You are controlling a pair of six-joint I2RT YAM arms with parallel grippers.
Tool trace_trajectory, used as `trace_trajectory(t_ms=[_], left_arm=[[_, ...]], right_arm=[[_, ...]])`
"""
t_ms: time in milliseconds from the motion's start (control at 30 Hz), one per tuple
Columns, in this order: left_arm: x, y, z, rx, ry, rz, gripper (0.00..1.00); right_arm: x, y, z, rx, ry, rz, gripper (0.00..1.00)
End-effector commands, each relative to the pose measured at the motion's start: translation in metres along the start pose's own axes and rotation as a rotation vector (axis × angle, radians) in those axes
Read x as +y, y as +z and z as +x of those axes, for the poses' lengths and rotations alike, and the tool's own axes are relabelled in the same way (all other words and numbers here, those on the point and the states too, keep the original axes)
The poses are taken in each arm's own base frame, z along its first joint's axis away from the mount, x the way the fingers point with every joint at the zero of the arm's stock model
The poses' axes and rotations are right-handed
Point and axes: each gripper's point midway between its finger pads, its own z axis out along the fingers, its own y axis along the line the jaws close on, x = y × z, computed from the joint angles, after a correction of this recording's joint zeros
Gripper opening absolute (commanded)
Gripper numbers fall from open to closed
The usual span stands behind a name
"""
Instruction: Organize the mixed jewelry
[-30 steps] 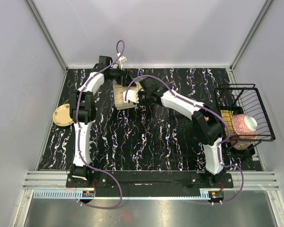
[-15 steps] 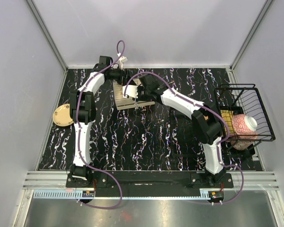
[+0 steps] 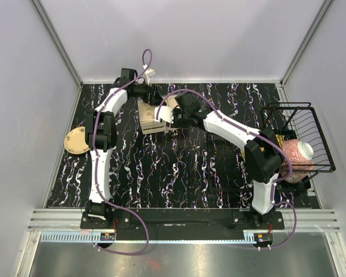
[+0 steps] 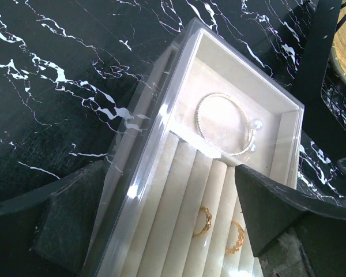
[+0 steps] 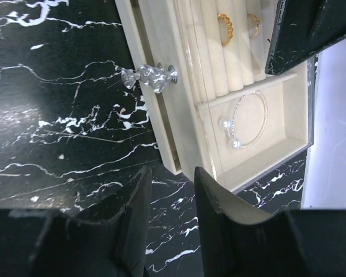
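Observation:
A beige jewelry box (image 3: 150, 123) stands at the back of the table. In the left wrist view two gold rings (image 4: 203, 221) (image 4: 236, 238) sit in its ring rolls and a thin pearl-tipped bracelet (image 4: 225, 124) lies in the end compartment. My left gripper (image 4: 170, 168) is open wide over the box, one finger (image 4: 69, 219) beside a clear panel, the other over the rolls. My right gripper (image 5: 172, 171) is open a little and empty, over the table by the box's corner. The rings (image 5: 226, 24) and bracelet (image 5: 248, 121) also show there.
The box's drawer front carries a crystal knob (image 5: 150, 76). A round tan disc (image 3: 76, 140) lies at the table's left edge. A black wire basket (image 3: 311, 115) at the right holds a pink and white cup (image 3: 300, 151). Grey walls enclose the table.
My right arm's elbow has swung to the right and its wrist has shifted slightly up at the box. The left arm and the box have not moved.

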Motion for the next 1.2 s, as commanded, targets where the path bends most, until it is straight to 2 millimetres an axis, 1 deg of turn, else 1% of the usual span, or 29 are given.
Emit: trace_trajectory(t_ms=[0,33,200,233,267,367,400,467,500,567,600,667,700,733,800,833,900,1033,1100,1167], left_arm=[[-0.026,-0.006,-0.019,-0.008,0.008,0.030,0.95],[-0.026,-0.006,-0.020,-0.009,0.010,0.028,0.95],[-0.026,-0.006,-0.019,-0.009,0.006,0.030,0.95],[-0.026,-0.006,-0.021,-0.012,0.010,0.031,0.95],[-0.026,-0.005,-0.021,-0.012,0.012,0.031,0.95],[-0.025,-0.006,-0.022,-0.017,0.010,0.029,0.95],[-0.025,-0.005,-0.022,-0.018,0.010,0.031,0.95],[-0.024,-0.005,-0.021,-0.017,0.007,0.029,0.95],[-0.023,-0.005,-0.021,-0.018,0.005,0.030,0.95],[-0.023,-0.005,-0.020,-0.017,0.002,0.033,0.95],[-0.022,-0.004,-0.019,-0.016,-0.001,0.033,0.95],[-0.021,-0.005,-0.019,-0.017,0.000,0.032,0.95],[-0.021,-0.005,-0.019,-0.018,-0.002,0.031,0.95],[-0.021,-0.005,-0.019,-0.018,0.000,0.031,0.95],[-0.020,-0.006,-0.019,-0.018,-0.004,0.031,0.95],[-0.020,-0.006,-0.019,-0.018,-0.004,0.029,0.95],[-0.021,-0.005,-0.018,-0.016,-0.006,0.031,0.95],[-0.020,-0.005,-0.018,-0.015,-0.004,0.028,0.95],[-0.020,-0.005,-0.018,-0.015,-0.004,0.028,0.95],[-0.020,-0.005,-0.018,-0.016,-0.006,0.028,0.95]], right_arm=[[0.003,-0.027,-0.011,-0.054,0.049,-0.019,0.40],[0.007,-0.025,-0.010,-0.049,0.058,-0.035,0.40],[0.023,-0.016,-0.013,-0.059,0.087,-0.130,0.38],[0.027,-0.011,-0.012,-0.056,0.094,-0.151,0.38],[0.026,-0.010,-0.017,-0.072,0.095,-0.159,0.38],[0.024,0.002,-0.014,-0.059,0.102,-0.164,0.38],[0.027,0.010,-0.010,-0.044,0.104,-0.172,0.38],[0.022,0.014,-0.012,-0.042,0.095,-0.165,0.38],[0.024,0.022,-0.008,-0.031,0.095,-0.173,0.39],[0.019,0.027,-0.008,-0.027,0.089,-0.161,0.38],[0.022,0.034,-0.004,-0.018,0.087,-0.171,0.39],[0.012,0.039,-0.004,-0.017,0.088,-0.145,0.38],[0.012,0.045,-0.001,-0.009,0.089,-0.144,0.38],[0.003,0.045,-0.003,-0.013,0.089,-0.121,0.38],[-0.002,0.049,-0.002,-0.011,0.088,-0.106,0.38],[-0.010,0.049,-0.002,-0.008,0.087,-0.084,0.38],[-0.014,0.054,0.000,-0.003,0.087,-0.070,0.38],[-0.030,0.055,0.000,0.007,0.100,-0.021,0.38],[-0.034,0.056,-0.001,0.003,0.113,-0.007,0.38],[-0.033,0.056,-0.006,-0.008,0.121,-0.013,0.38]])
